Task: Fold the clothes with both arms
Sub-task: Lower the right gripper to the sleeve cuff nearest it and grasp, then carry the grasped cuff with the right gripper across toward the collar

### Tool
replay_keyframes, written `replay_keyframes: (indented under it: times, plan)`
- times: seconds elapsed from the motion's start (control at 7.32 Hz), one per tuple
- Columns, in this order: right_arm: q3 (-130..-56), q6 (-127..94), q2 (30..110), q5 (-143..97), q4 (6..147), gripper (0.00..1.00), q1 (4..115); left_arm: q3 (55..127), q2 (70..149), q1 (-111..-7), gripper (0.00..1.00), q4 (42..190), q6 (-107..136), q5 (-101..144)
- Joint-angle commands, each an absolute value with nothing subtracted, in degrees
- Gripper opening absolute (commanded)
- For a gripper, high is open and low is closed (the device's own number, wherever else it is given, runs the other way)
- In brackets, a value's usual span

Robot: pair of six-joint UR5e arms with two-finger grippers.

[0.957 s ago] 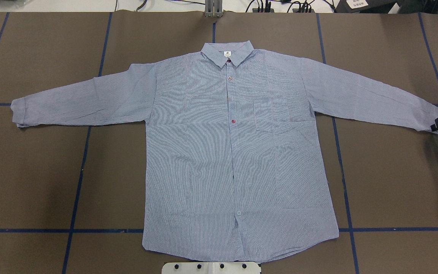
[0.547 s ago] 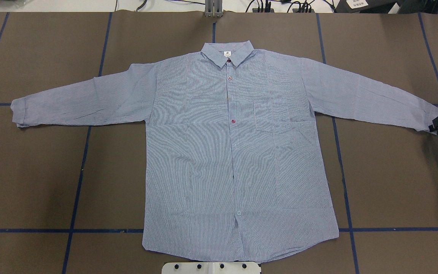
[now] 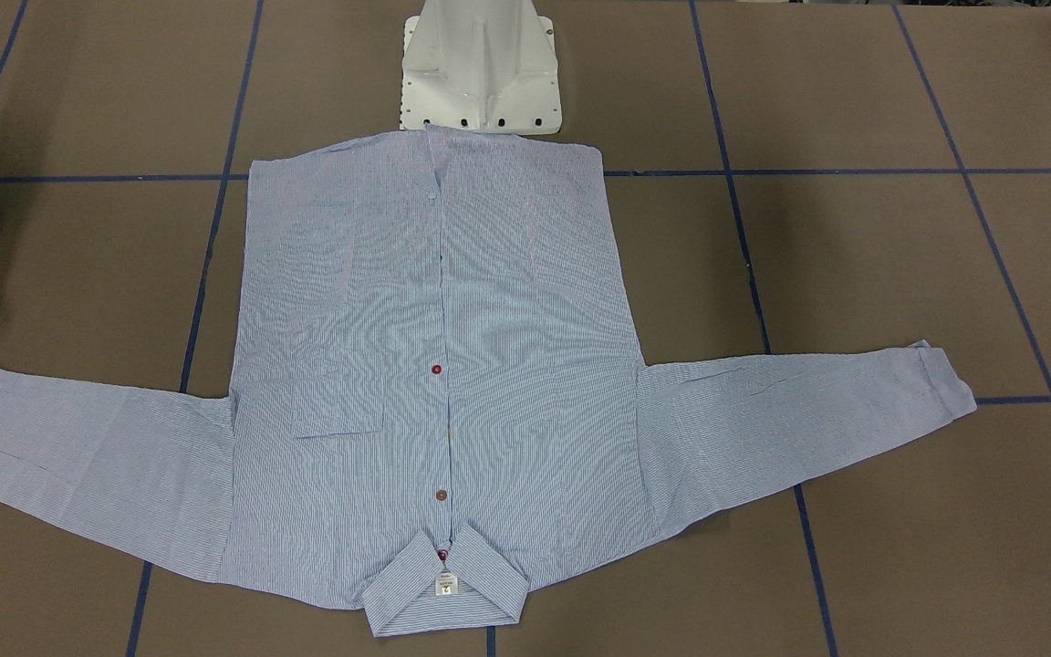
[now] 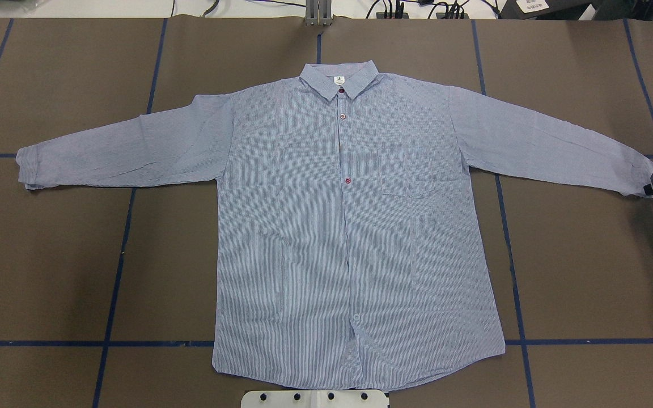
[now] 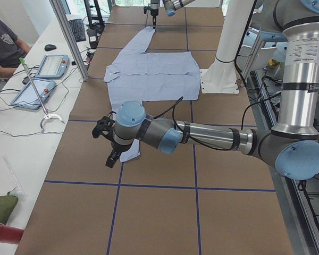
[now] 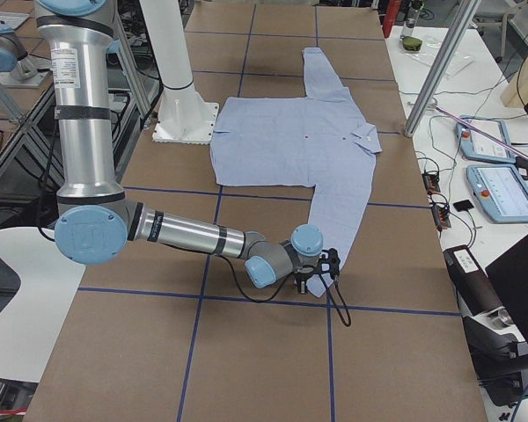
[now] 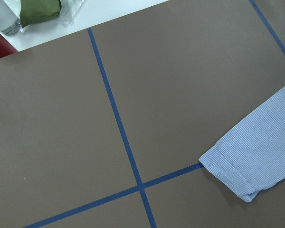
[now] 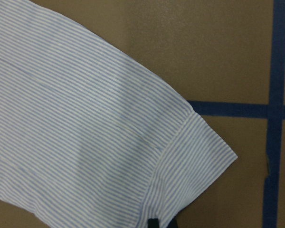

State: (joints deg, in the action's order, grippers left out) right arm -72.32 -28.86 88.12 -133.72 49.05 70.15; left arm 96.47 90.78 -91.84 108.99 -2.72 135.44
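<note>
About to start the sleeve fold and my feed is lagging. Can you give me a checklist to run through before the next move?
1. Light blue-and-white striped button-up shirt lies flat, front up: ok.
2. Both sleeves spread straight outward: ok.
3. Right gripper at its sleeve cuff: ok.
4. Right jaws clamped on that cuff: cannot tell.
5. Left gripper at the opposite cuff: not ok, hangs beside it, apart.
6. Left jaws open: cannot tell.

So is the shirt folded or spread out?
Spread out. The shirt lies flat on the table, front up, both sleeves stretched sideways, nothing folded over.
</note>
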Motion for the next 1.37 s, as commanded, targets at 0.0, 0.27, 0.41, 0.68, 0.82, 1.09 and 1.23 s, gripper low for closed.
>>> replay_keyframes:
  times: [0.0,0.27,0.41,0.68,0.82,1.09,1.23]
  plan:
    - [-73.38,-28.74,88.24,-137.79,49.04,0.00,74.33,96.50,90.79,-91.85,1.00,109.07,-2.72,135.44]
    - [-78.98,-28.65,88.59,-142.80,49.04,0.00,78.82,96.50,90.79,-91.85,1.00,109.07,-2.72,135.44]
    - [-82.58,-28.91,88.33,-143.52,49.13,0.00,78.84,96.50,90.79,-91.85,1.00,109.07,-2.72,135.44]
    - [-86.21,-29.88,81.88,-143.00,51.48,0.00,72.02,96.68,90.79,-91.85,1.00,109.07,-2.72,135.44]
    - [-86.22,-30.06,75.47,-142.65,54.20,0.00,68.85,96.59,90.79,-91.85,1.00,109.07,-2.72,135.44]
    - [-86.22,-30.50,60.37,-142.65,69.87,0.00,64.00,96.50,90.70,-91.85,1.00,108.72,-2.72,135.44]
    - [-86.22,-30.93,56.38,-142.47,71.87,0.00,62.33,96.33,90.70,-91.85,1.00,108.72,-2.72,135.44]
